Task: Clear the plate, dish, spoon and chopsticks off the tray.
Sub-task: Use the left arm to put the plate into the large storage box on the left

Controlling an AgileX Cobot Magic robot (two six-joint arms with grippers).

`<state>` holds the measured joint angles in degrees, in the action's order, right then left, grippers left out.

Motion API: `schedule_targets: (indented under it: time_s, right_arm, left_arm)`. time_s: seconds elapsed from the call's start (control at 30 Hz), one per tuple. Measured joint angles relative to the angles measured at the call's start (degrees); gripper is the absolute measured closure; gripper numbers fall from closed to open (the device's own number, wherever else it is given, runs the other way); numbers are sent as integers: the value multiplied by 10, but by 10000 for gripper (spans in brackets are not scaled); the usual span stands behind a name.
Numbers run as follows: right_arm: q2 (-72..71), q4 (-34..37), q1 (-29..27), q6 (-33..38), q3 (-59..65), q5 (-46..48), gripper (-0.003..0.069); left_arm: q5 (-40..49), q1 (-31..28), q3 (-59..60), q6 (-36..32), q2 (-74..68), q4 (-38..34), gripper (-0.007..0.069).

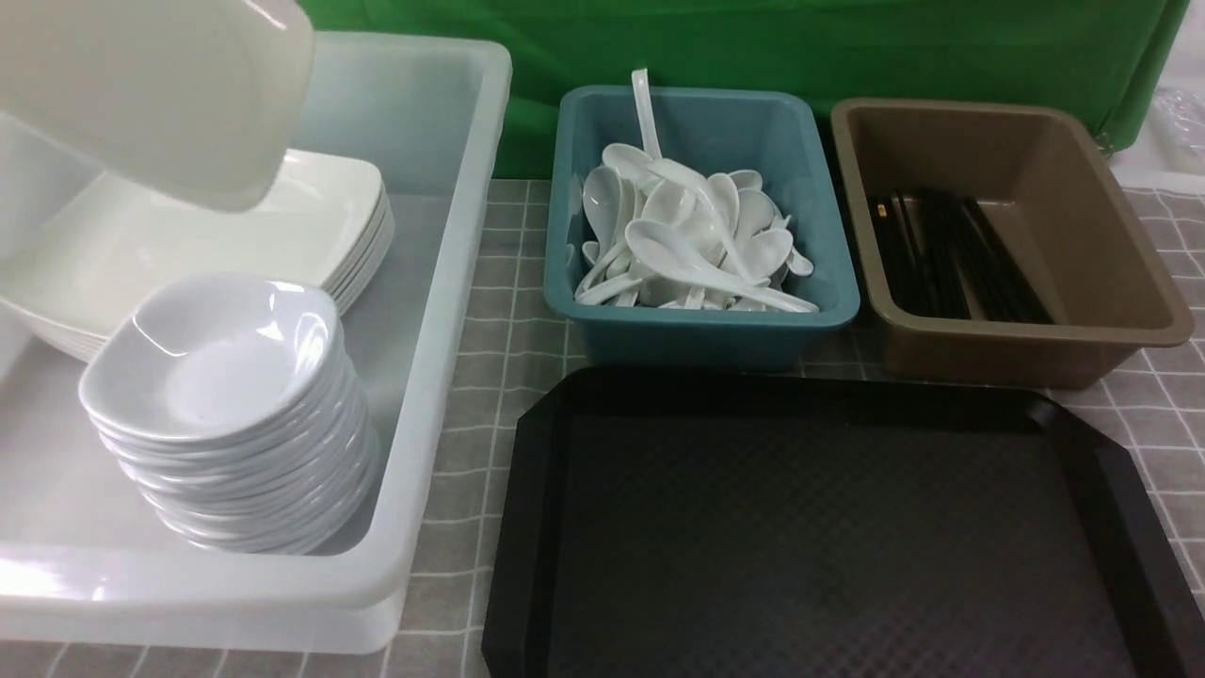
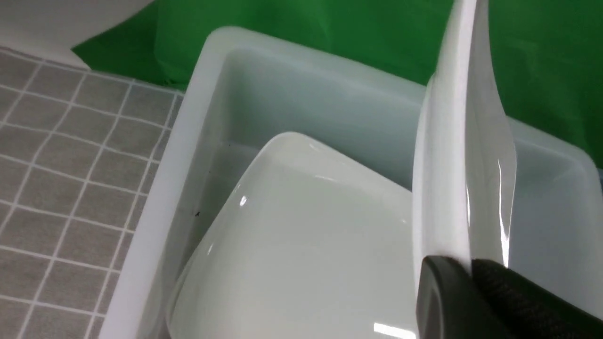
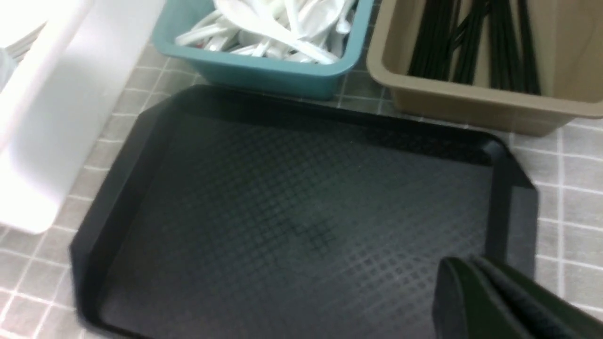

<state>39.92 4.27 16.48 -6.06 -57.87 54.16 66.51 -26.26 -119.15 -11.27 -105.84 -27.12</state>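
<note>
1. Table (image 1: 508,311): covered by a grey cloth (image 1: 1160,414) with white grid lines.
2. White tub (image 1: 450,282): stands on the cloth at the left.
3. Teal bin (image 1: 697,337): far centre, near the tub.
4. Brown bin (image 1: 988,356): far right, just beside the teal bin.
5. Black tray (image 1: 828,527): near side, just in front of both bins.

white tub (image 1: 452,282), teal bin (image 1: 701,339), brown bin (image 1: 1017,356), grey checked cloth (image 1: 499,330), green backdrop (image 1: 753,42)
</note>
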Motion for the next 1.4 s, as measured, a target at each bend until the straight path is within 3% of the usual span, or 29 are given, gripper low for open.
schedule_targets:
  time_s: [0.23, 0.63, 0.93, 1.4]
  right_arm:
    - [0, 38, 0, 23, 0, 7, 620]
    - [0, 41, 0, 37, 0, 45, 620]
    - [0, 57, 0, 37, 0, 49, 620]
    - [0, 64, 0, 28, 0, 50, 620]
  left_arm:
    - [-8, 0, 0, -38, -66, -18, 596]
    - [-19, 0, 0, -116, -121, -15, 597]
    - [-26, 0, 0, -141, -137, 98, 599]
    - [-91, 0, 0, -203, -186, 61, 575]
